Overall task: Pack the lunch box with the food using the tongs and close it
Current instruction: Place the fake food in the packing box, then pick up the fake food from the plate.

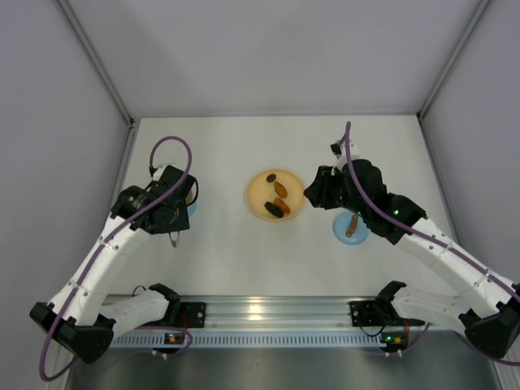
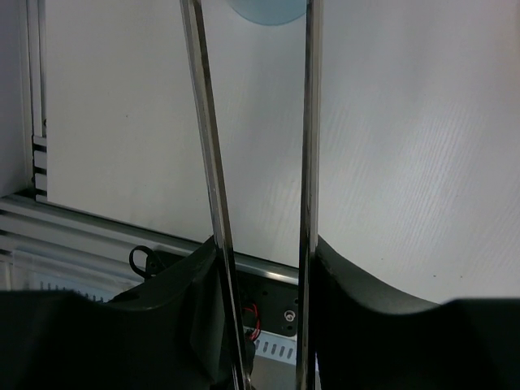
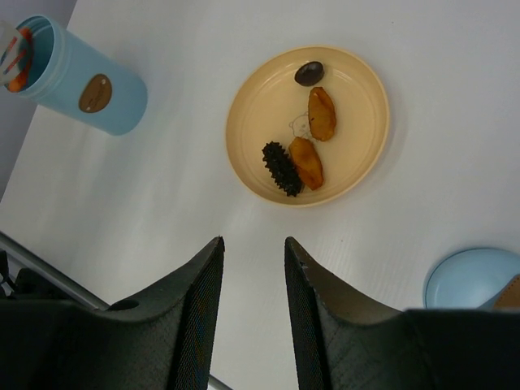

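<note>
My left gripper (image 2: 264, 244) is part open around the silver tongs (image 2: 207, 162); both tong arms run up between its fingers toward the light blue lunch box (image 2: 268, 10). From above, that gripper (image 1: 172, 207) hides most of the lunch box (image 1: 192, 205). In the right wrist view the tong tips (image 3: 15, 57) sit at the mouth of the lunch box (image 3: 81, 81) with something orange between them. The food (image 3: 307, 161) left on the orange plate (image 3: 252, 122) is two orange pieces, a dark oval and a black spiky one. My right gripper (image 3: 252, 240) is open and empty, near the plate.
The round blue lid (image 1: 351, 227) with its brown knob lies on the table right of the plate (image 1: 258, 188), partly under my right arm. Grey walls close in the table on three sides. A metal rail (image 1: 268, 309) runs along the near edge.
</note>
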